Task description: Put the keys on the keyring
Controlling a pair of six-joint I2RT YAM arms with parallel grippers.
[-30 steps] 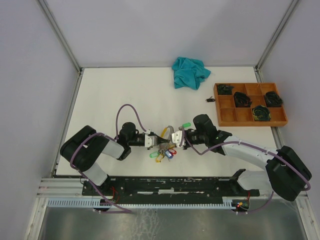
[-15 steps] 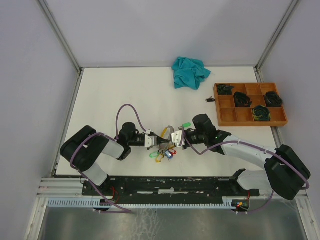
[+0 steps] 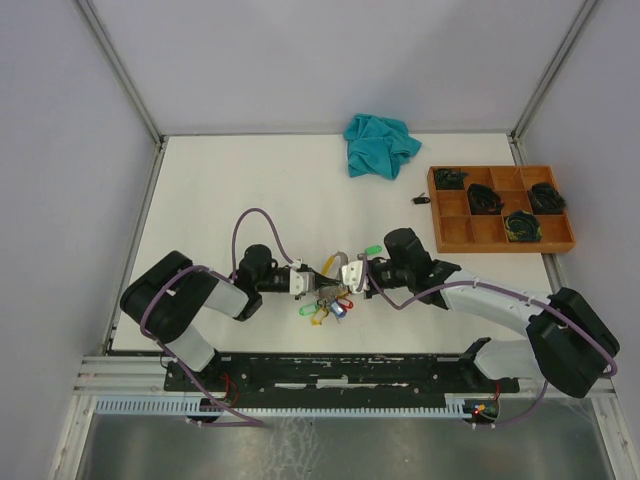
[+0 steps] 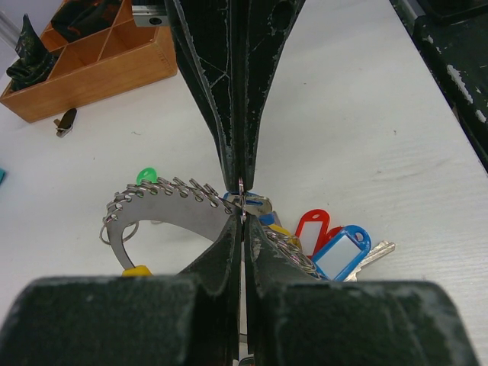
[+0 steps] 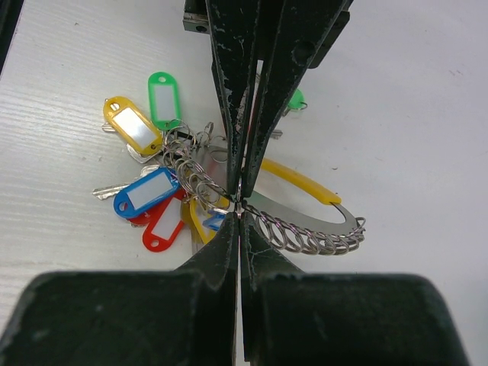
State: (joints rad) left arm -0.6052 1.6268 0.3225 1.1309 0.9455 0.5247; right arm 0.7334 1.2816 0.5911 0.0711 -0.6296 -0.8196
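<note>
Tabletop point(image 3: 220, 190), white, contents listed from left to right. Left gripper point(image 3: 306, 284): low over the front middle, pointing right, jaws together and pinched on the thin wire of the keyring point(image 4: 166, 207). Keys point(image 3: 326, 306): a bunch lying on the tabletop between the two grippers, on the side nearer the arm bases, with a yellow tag point(image 5: 131, 126), a green tag point(image 5: 162, 97), a blue tag point(image 5: 146, 191) and a red tag point(image 5: 162, 225). Their small loops crowd against the keyring, but it is unclear whether each one is threaded. Keyring: a curved silver piece edged with a row of small loops, spanning the gap between the grippers. A second green tag point(image 3: 374, 250) shows at its far side. Right gripper point(image 3: 352, 276): pointing left, facing the other, jaws closed tight on the looped edge of the keyring. Cloth point(image 3: 380, 146): teal, crumpled, at the far edge. Small dark object point(image 3: 420, 199): too small to identify, just left of the tray. Tray point(image 3: 490, 246): wooden, divided into compartments, several holding dark bundles.
</note>
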